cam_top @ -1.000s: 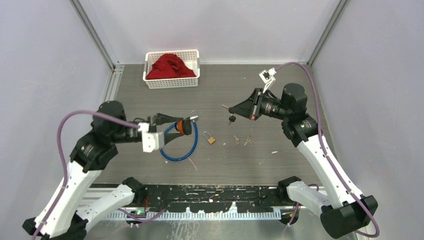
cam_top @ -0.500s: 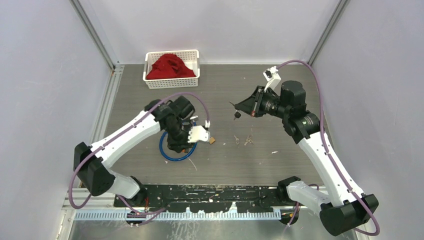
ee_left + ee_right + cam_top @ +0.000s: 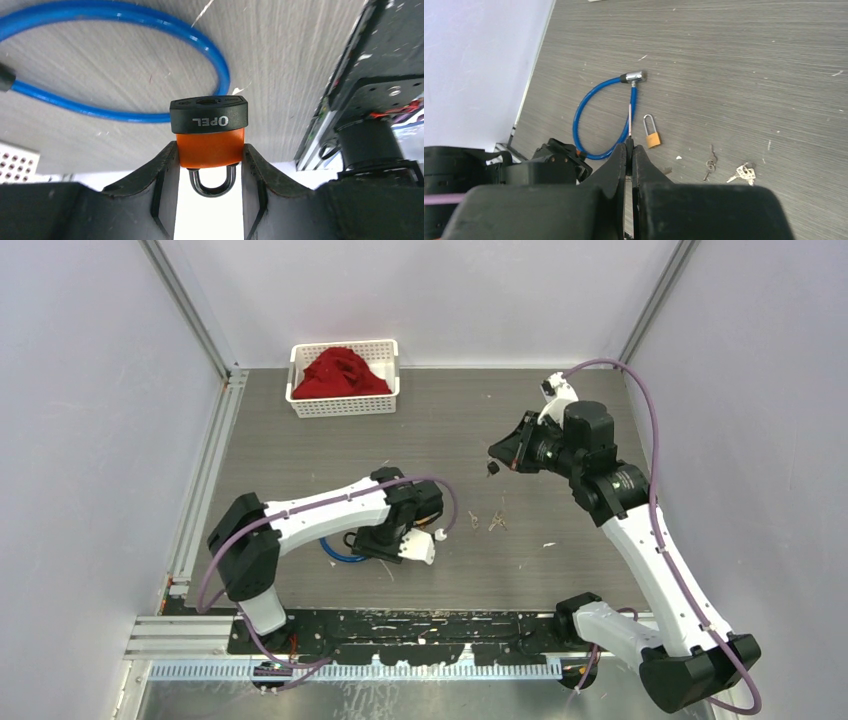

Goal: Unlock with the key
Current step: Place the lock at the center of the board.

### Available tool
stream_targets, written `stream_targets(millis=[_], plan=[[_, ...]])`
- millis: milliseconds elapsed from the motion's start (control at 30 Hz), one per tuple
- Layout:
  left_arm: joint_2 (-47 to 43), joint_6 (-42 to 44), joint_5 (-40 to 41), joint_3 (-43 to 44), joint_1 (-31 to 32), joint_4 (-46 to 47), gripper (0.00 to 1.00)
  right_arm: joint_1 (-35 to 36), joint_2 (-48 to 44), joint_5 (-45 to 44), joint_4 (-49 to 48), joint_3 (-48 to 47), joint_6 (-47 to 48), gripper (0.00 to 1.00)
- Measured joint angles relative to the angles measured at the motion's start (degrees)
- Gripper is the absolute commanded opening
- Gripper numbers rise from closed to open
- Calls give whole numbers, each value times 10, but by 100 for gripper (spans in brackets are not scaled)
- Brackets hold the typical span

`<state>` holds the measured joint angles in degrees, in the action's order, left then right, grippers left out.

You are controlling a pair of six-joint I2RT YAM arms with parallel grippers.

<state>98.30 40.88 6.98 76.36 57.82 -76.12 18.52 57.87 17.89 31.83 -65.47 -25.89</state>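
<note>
the orange padlock (image 3: 208,116) is shown pinched across its body by the left gripper (image 3: 210,150). the jaws are held apart only by the lock's width, the shackle is turned back toward the wrist, and the black cap with its keyway is turned outward past the fingertips. the lock is held low over the table (image 3: 749,75), just above the loop of the blue cable lock (image 3: 100,107), at the left of the scene and near the arm bases. the key (image 3: 491,469) is carried by the right gripper (image 3: 629,149), whose jaws are pressed together on it. its dark head is held between the fingertips with the blade sticking out, raised over the right half of the table. the two are well apart, with the lock lying to the left of the key and nearer the bases. the lock's long axis is seen to run along the left fingers. the keyway is judged to face down toward the table rather than toward the key, so the coming move is thought to turn on that opening being swung round to meet the blade. a brass padlock (image 3: 653,139) and loose keys (image 3: 744,173) are left lying on the table between the arms, touched by neither gripper.
</note>
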Motion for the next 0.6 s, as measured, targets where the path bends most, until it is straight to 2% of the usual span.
stream_targets(millis=[333, 600], plan=[[52, -2, 149, -22, 21, -11, 0, 0, -6, -27, 13, -7, 7, 1], [110, 3, 202, -35, 18, -13, 0, 0, -16, -29, 15, -7, 7, 1]])
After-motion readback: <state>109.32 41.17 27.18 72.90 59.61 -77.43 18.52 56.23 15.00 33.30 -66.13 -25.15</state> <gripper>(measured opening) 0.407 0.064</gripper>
